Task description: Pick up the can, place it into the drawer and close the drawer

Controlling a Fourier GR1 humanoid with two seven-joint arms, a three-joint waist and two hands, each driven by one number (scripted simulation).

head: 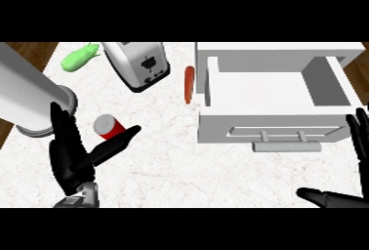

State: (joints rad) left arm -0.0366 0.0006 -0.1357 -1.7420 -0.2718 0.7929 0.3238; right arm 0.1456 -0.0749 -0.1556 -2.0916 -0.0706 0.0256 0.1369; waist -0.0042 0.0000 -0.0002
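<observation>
Head view of the tabletop at the approach stage. The left hand stands spread, fingers straight and thumb angled out to the right, holding nothing. The red can sits upright on the tabletop in the gap between those fingers and the thumb; whether either touches it cannot be told. The spread posture appears chosen so that the hand can wrap the can from the side. The white drawer stands pulled out at the right, its cavity bare and facing upward, handle toward the viewer, ready to receive the can from above. The right hand rests at the right edge, fingers straight and upward, just beside the drawer front. A toaster, a green vegetable, an orange carrot beside the drawer's left wall, and a large white cylinder lie clear of the likely carry path.
</observation>
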